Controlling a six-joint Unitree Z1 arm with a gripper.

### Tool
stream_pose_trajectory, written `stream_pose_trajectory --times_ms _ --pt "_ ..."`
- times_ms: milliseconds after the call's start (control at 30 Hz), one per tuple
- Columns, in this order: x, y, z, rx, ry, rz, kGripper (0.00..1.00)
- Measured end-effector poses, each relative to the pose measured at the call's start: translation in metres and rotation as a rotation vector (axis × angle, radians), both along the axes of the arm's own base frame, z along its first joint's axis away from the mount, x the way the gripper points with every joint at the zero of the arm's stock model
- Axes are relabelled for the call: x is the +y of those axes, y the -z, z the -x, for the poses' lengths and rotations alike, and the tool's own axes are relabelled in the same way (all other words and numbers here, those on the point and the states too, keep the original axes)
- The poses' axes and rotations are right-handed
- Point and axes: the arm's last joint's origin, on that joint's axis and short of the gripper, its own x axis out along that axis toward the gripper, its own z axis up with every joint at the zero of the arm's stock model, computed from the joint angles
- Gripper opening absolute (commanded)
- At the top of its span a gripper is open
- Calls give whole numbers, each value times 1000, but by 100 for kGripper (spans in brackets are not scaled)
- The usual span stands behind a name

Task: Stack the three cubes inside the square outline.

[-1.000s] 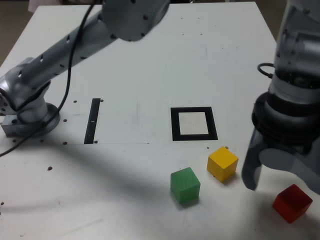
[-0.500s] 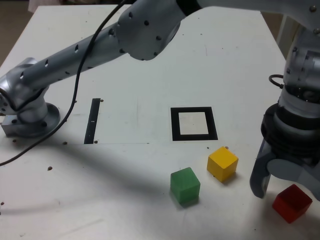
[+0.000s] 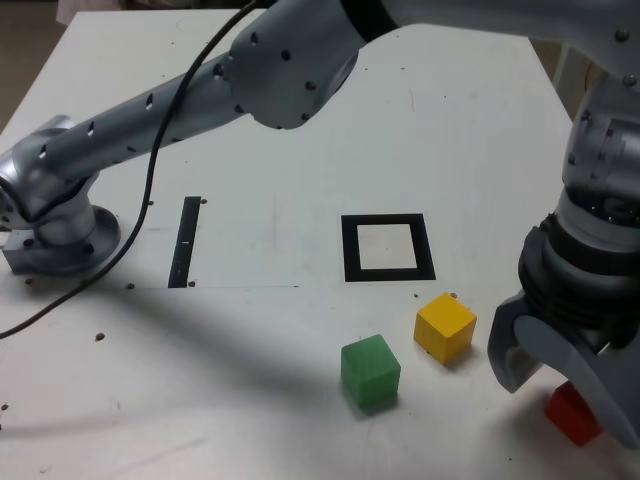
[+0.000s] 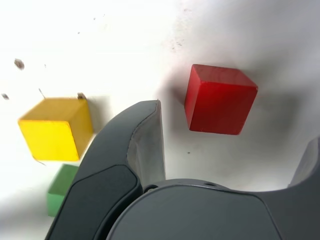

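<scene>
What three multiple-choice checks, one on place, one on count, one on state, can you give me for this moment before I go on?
1. Where does the red cube lie?
A. inside the square outline
B. on the table between the hand's spread jaws
C. on top of the yellow cube

2. How many cubes are inside the square outline?
A. none
B. one
C. two

3. What state is the hand in?
A. shut on the green cube
B. shut and empty
C. open, holding nothing

Answers:
1 B: the wrist view shows the red cube on the white table, with one jaw on each side and a gap to the one fully seen.
2 A: in the exterior view the outline's white centre is bare; the yellow cube and green cube sit outside it, nearer the camera.
3 C: the jaws stand wide apart and grip nothing.
</scene>
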Motion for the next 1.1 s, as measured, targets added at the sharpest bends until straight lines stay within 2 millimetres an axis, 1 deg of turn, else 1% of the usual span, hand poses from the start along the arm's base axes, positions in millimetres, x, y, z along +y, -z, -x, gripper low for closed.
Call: stream_pose_trajectory --times_ms 167,467,833,1000,1100 --pt "0 1 0 -3 80 -26 99" --pt "0 0 -3 -23 90 -32 99" --pt "-5 21 -15 -37 94 -42 96" --pt "-6 29 -18 -29 92 -46 91" --pt "-6 29 -18 -30 92 -46 84"
